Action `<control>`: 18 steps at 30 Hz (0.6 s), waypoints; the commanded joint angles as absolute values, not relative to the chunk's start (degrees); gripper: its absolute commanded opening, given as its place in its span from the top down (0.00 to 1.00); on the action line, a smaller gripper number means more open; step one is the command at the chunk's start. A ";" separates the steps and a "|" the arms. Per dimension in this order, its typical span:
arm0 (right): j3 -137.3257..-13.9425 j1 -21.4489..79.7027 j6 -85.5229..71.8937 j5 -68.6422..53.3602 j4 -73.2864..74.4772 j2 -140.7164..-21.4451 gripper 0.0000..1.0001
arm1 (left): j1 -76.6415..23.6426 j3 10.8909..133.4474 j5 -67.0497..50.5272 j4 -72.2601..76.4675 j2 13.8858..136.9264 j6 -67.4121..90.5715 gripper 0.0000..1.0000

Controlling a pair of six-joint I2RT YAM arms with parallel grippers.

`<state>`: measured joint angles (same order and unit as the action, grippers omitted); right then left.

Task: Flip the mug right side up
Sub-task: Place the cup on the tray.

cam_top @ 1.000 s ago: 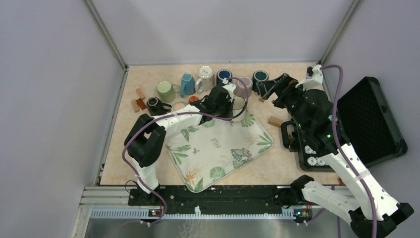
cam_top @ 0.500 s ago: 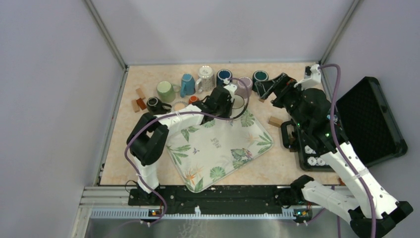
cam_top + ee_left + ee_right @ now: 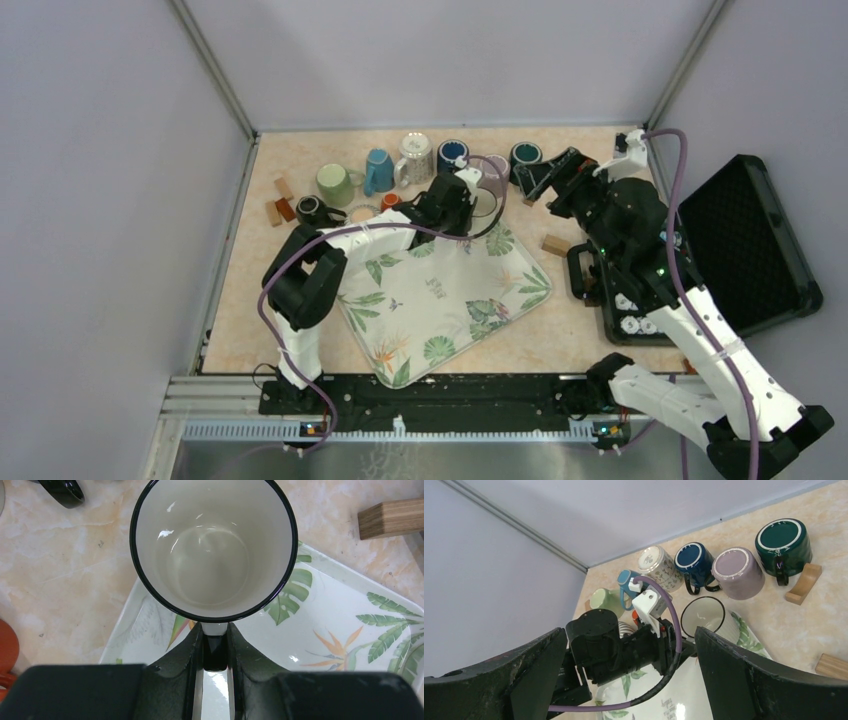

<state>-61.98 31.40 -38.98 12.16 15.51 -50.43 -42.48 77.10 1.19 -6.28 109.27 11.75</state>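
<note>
A white mug (image 3: 214, 550) with a black rim hangs over the far corner of the leaf-print tray (image 3: 350, 625). Its mouth faces up into the left wrist camera and the inside is bare. My left gripper (image 3: 215, 632) is shut on the mug's handle (image 3: 215, 655), both fingers pinching it just below the rim. From above, the mug (image 3: 484, 205) sits right of my left gripper (image 3: 462, 205). My right gripper (image 3: 540, 178) hovers open behind and to the right, its wide fingers framing the mug (image 3: 706, 617) and the left arm. I cannot tell whether the mug's base touches the tray.
Along the back stand a green mug (image 3: 335, 184), a blue mug (image 3: 378, 170), a patterned mug (image 3: 414, 158), a dark blue mug (image 3: 452, 154), a lilac mug (image 3: 493, 172) and a dark green mug (image 3: 525, 155). A wooden block (image 3: 555, 244) lies right of the tray, and a black case (image 3: 745, 240) lies at far right.
My left arm has carried the mug slightly toward the back, its elbow shifting right. The grip on the handle is unchanged. The right arm has barely moved.
</note>
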 commanded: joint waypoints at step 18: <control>-65.73 31.97 -37.45 9.73 16.48 -54.29 0.01 | -42.72 80.23 0.35 -3.11 104.63 13.54 0.35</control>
